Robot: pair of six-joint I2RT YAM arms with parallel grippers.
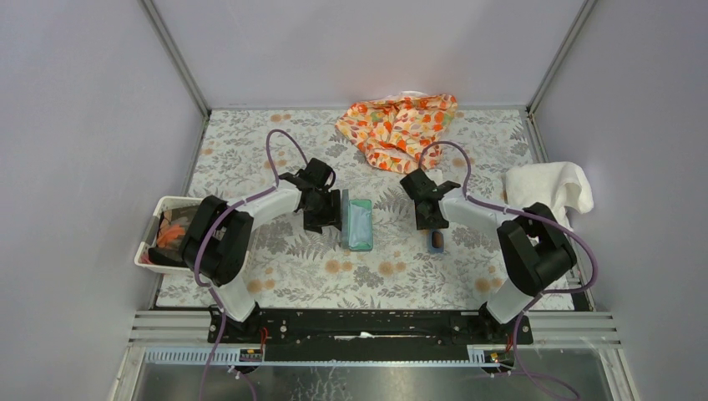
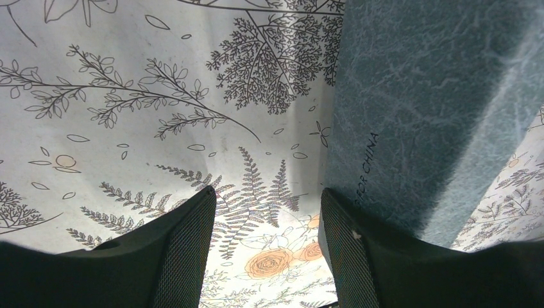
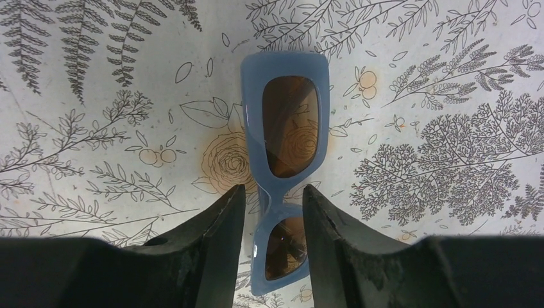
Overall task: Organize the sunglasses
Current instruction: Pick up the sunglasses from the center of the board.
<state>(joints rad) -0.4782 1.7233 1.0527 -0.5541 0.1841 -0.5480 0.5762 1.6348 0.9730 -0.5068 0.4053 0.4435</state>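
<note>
The sunglasses (image 3: 289, 128), blue-framed with brown lenses, lie flat on the floral tablecloth at the right of centre (image 1: 436, 241). My right gripper (image 3: 272, 189) hangs right over them (image 1: 432, 222). Its jaws straddle the bridge; a gap still shows on the left side, so it is open. The dark grey case (image 1: 360, 224) lies open at the table's middle with a light blue cloth inside. My left gripper (image 1: 332, 212) stands open at the case's left edge. In the left wrist view only tablecloth lies between its fingers (image 2: 266, 192), and the grey case wall (image 2: 423, 96) rises beside the right finger.
An orange patterned cloth (image 1: 399, 125) lies bunched at the back centre. A white towel (image 1: 547, 188) is draped at the right edge. A white bin (image 1: 160, 219) holding orange things sits at the left edge. Grey walls enclose the table.
</note>
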